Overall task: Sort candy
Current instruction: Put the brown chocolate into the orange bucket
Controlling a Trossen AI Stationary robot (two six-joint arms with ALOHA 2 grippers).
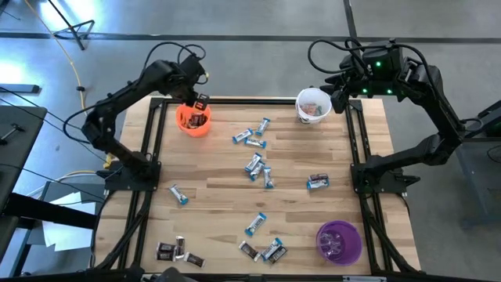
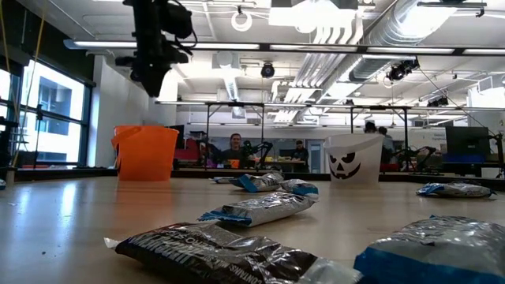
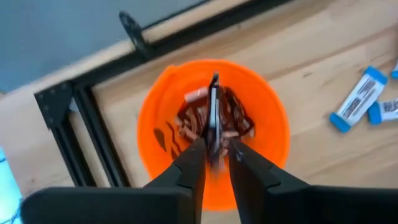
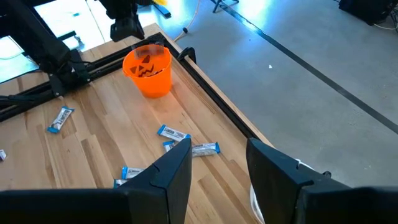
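Many small foil-wrapped candy pieces (image 1: 252,165) are scattered across the wooden table (image 1: 219,180), well apart from both arms. Each is judged light, crinkly and slippery, best pinched across the flat middle. One dark brown wrapped piece (image 3: 214,102) is seen between the narrowly parted fingers of the left gripper (image 3: 216,152) over the orange plastic cup (image 3: 273,118); whether it is gripped cannot be told. The right gripper (image 4: 217,155) hangs partly open near the white cup (image 1: 313,106).

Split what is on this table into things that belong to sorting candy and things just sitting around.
Belong to the job:
candy scattered on the table
orange cup, dark pieces inside
white cup
purple cup
left gripper, over the orange cup, with a dark piece between its fingers

Just there:
black frame rails
people beyond the table
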